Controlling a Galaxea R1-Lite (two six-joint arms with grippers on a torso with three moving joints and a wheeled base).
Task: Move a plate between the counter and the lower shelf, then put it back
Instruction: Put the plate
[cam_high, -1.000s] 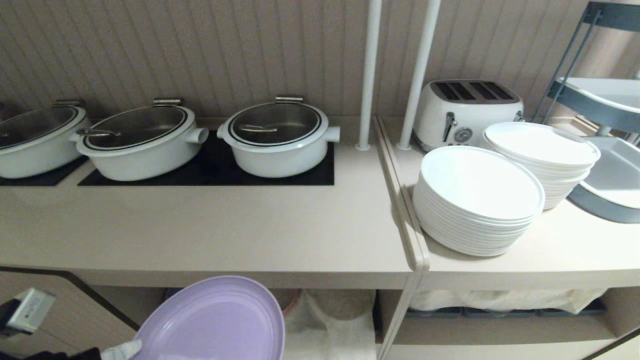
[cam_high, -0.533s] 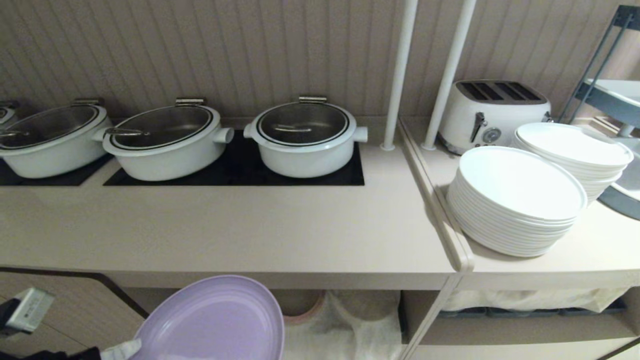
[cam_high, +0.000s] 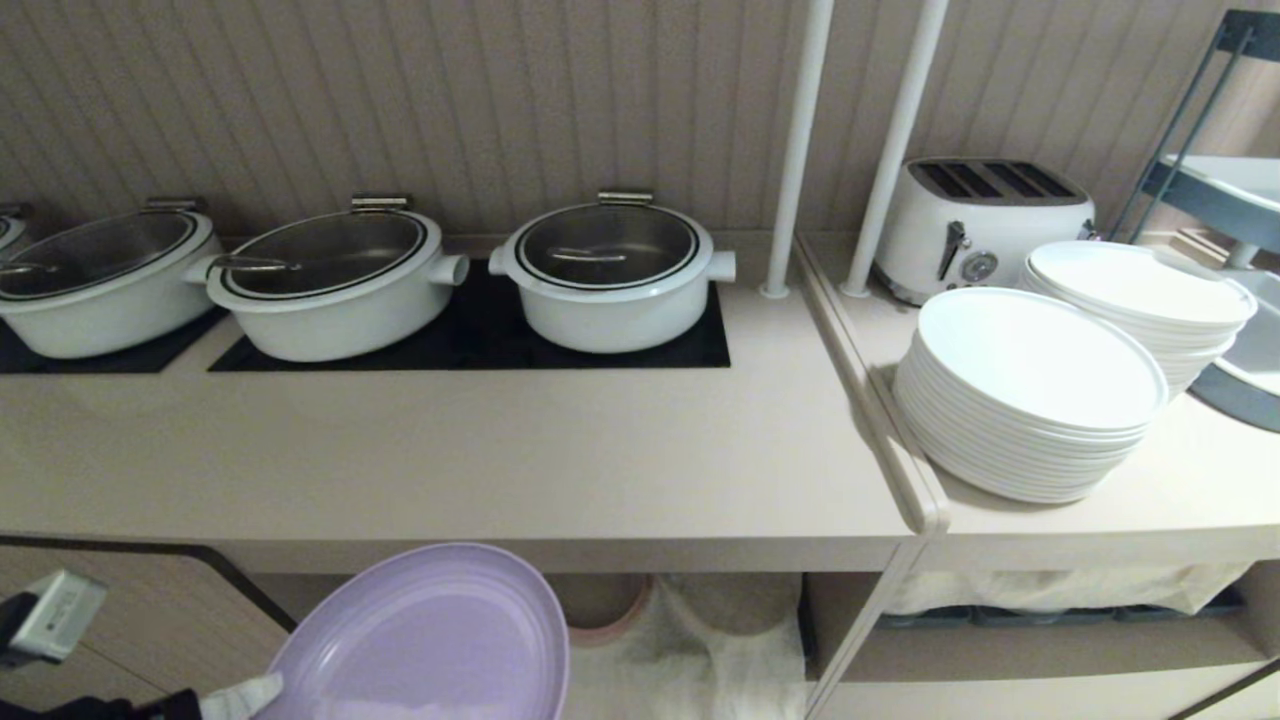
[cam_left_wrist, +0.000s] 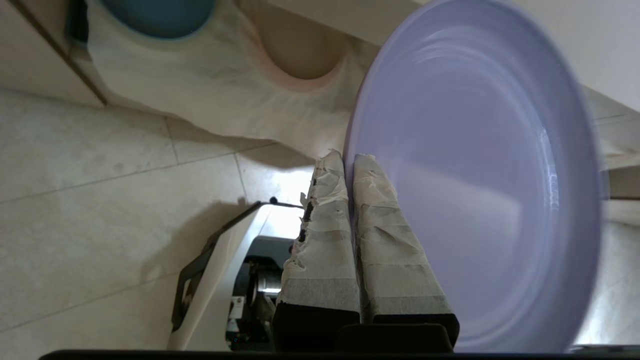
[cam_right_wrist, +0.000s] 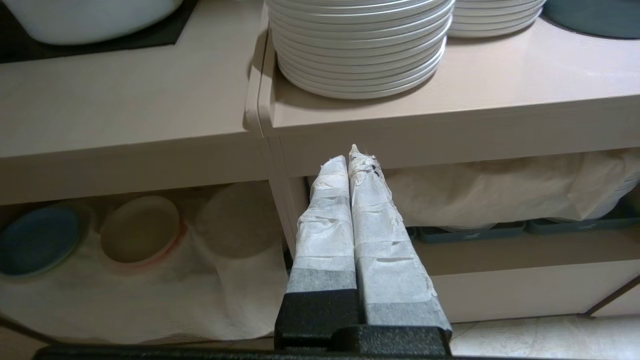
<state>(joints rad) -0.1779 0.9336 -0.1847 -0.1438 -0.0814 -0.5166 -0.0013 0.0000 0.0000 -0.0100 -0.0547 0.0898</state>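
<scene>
The lavender plate (cam_high: 430, 640) hangs tilted in the air, below the counter's (cam_high: 450, 470) front edge and in front of the lower shelf (cam_high: 850, 650). My left gripper (cam_high: 240, 695) is shut on the plate's near rim. In the left wrist view its taped fingers (cam_left_wrist: 325, 240) pinch the edge of the plate (cam_left_wrist: 475, 175), one on each face. My right gripper (cam_right_wrist: 352, 157) is shut and holds nothing. It stays low, in front of the post between the two niches.
Three white lidded pots (cam_high: 610, 270) sit on black hob panels. White plate stacks (cam_high: 1030, 390) and a toaster (cam_high: 980, 225) stand to the right. In the niche a white cloth (cam_right_wrist: 150, 300) carries a blue plate stack (cam_right_wrist: 37, 240) and a beige-pink one (cam_right_wrist: 140, 230). Blue-grey trays (cam_right_wrist: 465, 232) fill the wider niche.
The whole head view has slid rightward, so the camera has moved to the left. The plate stays pinched in my left gripper at the same spot in the picture.
</scene>
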